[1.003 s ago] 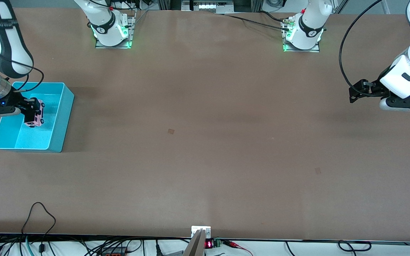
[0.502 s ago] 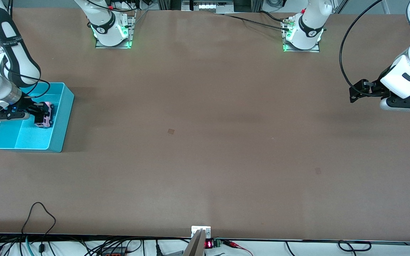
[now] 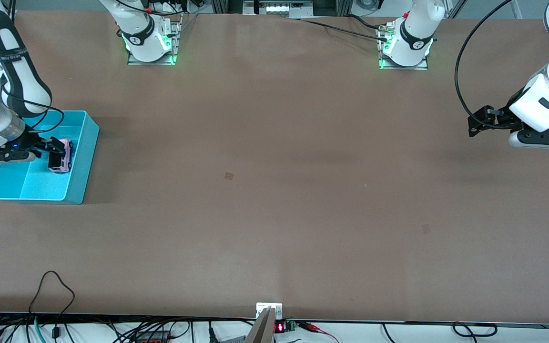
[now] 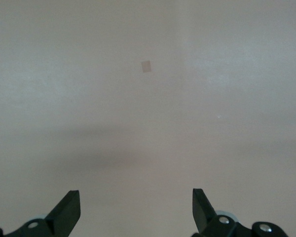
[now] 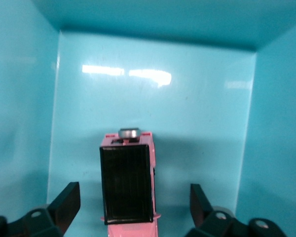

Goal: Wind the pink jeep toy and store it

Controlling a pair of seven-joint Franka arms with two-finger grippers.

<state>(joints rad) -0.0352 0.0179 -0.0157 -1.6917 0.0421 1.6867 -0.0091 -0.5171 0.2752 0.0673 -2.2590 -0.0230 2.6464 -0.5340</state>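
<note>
Light-pink jeep toy (image 5: 129,192), black roof panel; turquoise bin (image 3: 82,162); brown table (image 3: 274,190).

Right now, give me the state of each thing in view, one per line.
Small light-pink jeep toy: released, lying inside the bin.
Turquoise plastic bin: open-topped, holding the jeep.
Right gripper: open, fingers apart beside the jeep.
Left gripper: open, empty, waiting over bare table.
</note>
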